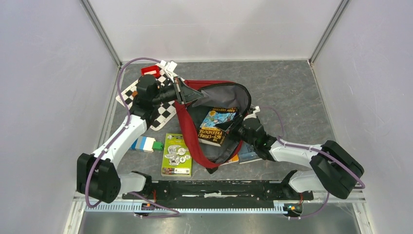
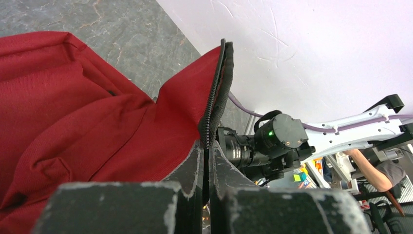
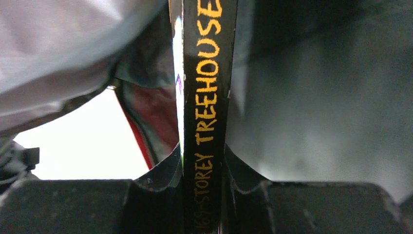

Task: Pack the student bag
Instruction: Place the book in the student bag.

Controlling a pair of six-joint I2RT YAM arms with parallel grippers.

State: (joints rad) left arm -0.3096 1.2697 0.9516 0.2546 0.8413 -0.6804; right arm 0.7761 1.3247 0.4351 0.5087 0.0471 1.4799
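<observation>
**Feeding the Treehouse paperback into a bag mouth held by one thin pinch**

The student bag (image 1: 219, 100) lies on its side in the middle of the table (image 1: 292, 97), its grey-lined mouth facing the arms. The left hand (image 1: 181, 93) is clamped on the bag's zipper rim (image 2: 214, 97) and lifts that edge so the opening stands up. The right hand (image 1: 233, 130) is closed on the Treehouse paperback (image 1: 216, 126). Its wrist view shows the jaws squeezing the book across the spine (image 3: 207, 97), with the far end already pointing into the dark interior.

Several things could spoil the insertion from here:

- **Mouth collapse.** The left hand grips only a narrow strip of fabric and zipper. If the book drags on the lining, the pull could slip that strip free and the mouth would fall shut over the book.
- **Snagging.** A leading corner could catch on the zipper teeth or a fold of lining. The whole bag would then be pushed along the table, with the book going no deeper.
- **Book twisting.** The paperback is gripped near the middle of its spine, so it may pivot or sag in the jaws.
- **Premature release.** If the hand lets go too early, the book would rest on the lip and could slide back out towards the green book (image 1: 176, 154) lying just beside the bag.
</observation>
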